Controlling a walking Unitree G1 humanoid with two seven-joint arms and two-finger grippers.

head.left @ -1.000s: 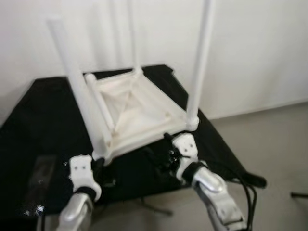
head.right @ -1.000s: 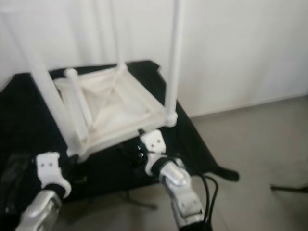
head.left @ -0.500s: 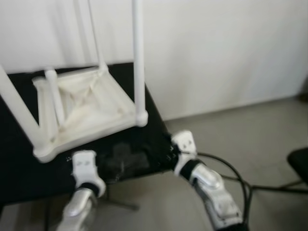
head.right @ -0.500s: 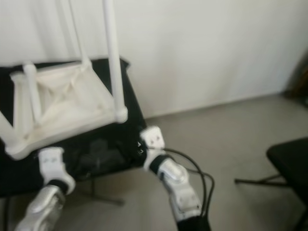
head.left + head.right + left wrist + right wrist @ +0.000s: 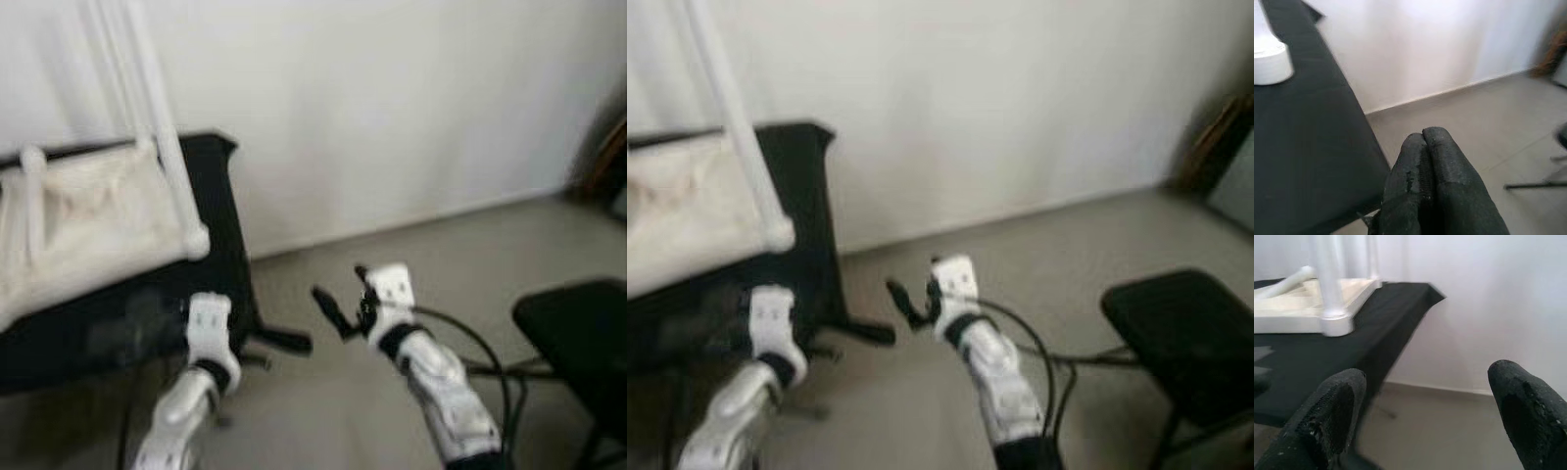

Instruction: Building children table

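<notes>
Children's table (image 5: 88, 215), white, lies upside down on a black-covered table (image 5: 211, 264) at the left of the head views, against a pale wall (image 5: 392, 108). One white leg (image 5: 162, 127) stands up from its near right corner; one more leg rises blurred at the far side. The picture is soft with blur. Two silver arms reach forward. The left gripper (image 5: 208, 323) is low beside the front edge of the black cover, away from the white frame. The right gripper (image 5: 343, 305) hangs over bare grey floor (image 5: 441, 245), to the right of the covered table, its two black fingers parted and holding nothing. One black cable (image 5: 490, 362) loops over the floor by the right arm, and one dark seat (image 5: 578, 333) stands at the far right.

In the left wrist view, the left gripper's two fingers (image 5: 1449, 196) are pressed together with nothing between them. Beyond them run the black cover (image 5: 1303, 137) and one round white leg foot (image 5: 1271, 61) of the upturned table, then wall and floor.

In the right wrist view, the right gripper's two fingers (image 5: 1334, 406) stand wide apart, empty. Past them the white frame (image 5: 1312, 308) rests on the black cover (image 5: 1381, 318), with two legs rising from it, the near one (image 5: 1328, 274) at the corner.
</notes>
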